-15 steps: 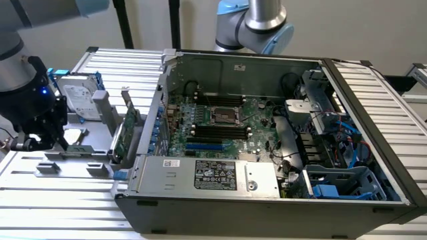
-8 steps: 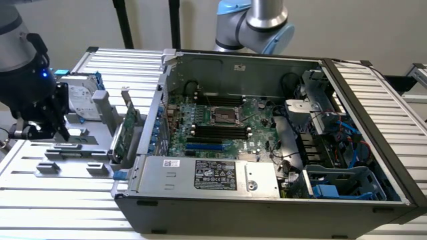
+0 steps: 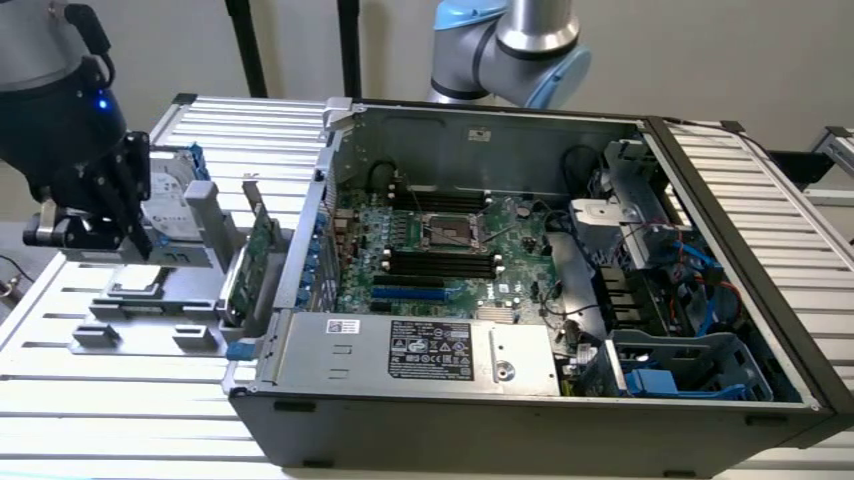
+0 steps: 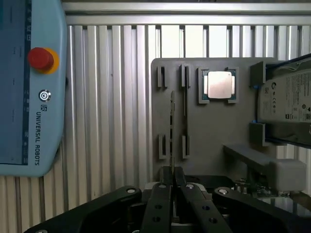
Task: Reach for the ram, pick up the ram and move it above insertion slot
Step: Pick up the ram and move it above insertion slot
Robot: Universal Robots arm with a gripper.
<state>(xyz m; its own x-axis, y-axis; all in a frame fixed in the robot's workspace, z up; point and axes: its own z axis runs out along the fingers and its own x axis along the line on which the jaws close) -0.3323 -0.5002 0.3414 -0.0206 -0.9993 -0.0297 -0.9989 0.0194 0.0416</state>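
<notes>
The ram (image 4: 172,131) shows edge-on as a thin green strip rising from between my fingers. My gripper (image 4: 173,175) is shut on it, over the grey holder block (image 4: 209,131) and between that block's two slotted rests. In the exterior view the gripper (image 3: 94,228) hangs at the exterior view's left, over the grey fixture (image 3: 140,325) outside the computer case. The insertion slot (image 3: 434,264) is one of several parallel black memory sockets on the motherboard inside the open case, well to the exterior view's right of the gripper.
A wide green expansion card (image 3: 254,258) stands in the fixture beside the case wall (image 3: 314,230). The hard drive (image 4: 286,104) and a silver processor (image 4: 218,85) rest on the holder block. A teach pendant (image 4: 29,87) lies on the slatted table.
</notes>
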